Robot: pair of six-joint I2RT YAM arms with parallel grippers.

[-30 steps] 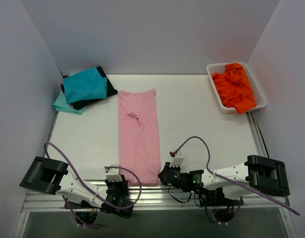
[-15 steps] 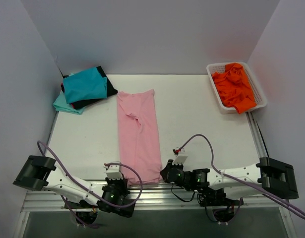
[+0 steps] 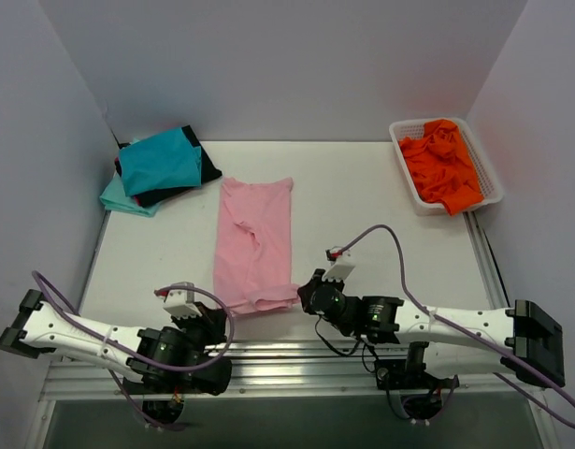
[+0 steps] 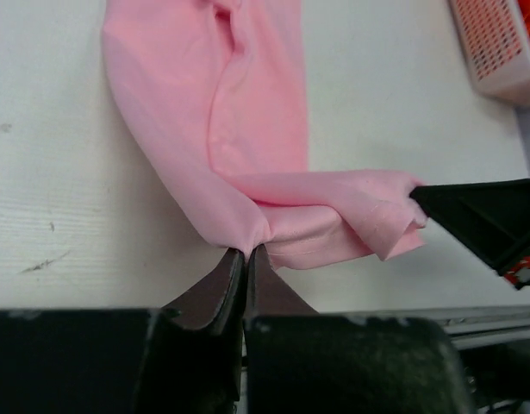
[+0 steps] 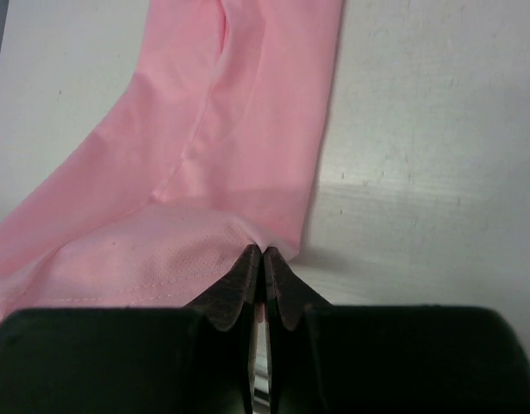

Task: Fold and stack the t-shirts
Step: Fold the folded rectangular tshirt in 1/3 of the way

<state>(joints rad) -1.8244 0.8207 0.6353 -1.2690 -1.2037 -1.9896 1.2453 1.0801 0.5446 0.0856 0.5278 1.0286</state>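
Observation:
A light pink t-shirt point(image 3: 254, 238) lies lengthwise on the table, its near end lifted and curled back over itself. My left gripper point(image 3: 215, 313) is shut on the shirt's near left corner point(image 4: 247, 226). My right gripper point(image 3: 302, 296) is shut on the near right corner point(image 5: 247, 233). In the left wrist view the right gripper's black finger point(image 4: 484, 220) shows at the hem's other end. A pile of teal, black and pale aqua t-shirts point(image 3: 161, 164) sits at the back left. Orange t-shirts point(image 3: 441, 164) fill the white basket point(image 3: 409, 192).
White walls close in the table on the left, back and right. The table's near metal edge point(image 3: 296, 360) runs just behind both grippers. Purple cables loop over both arms. The basket's corner shows in the left wrist view point(image 4: 497, 52).
Both grippers have moved away from the near edge, lifting the pink shirt's near hem and carrying it toward the back. The shirt now looks shorter, its near end doubled over.

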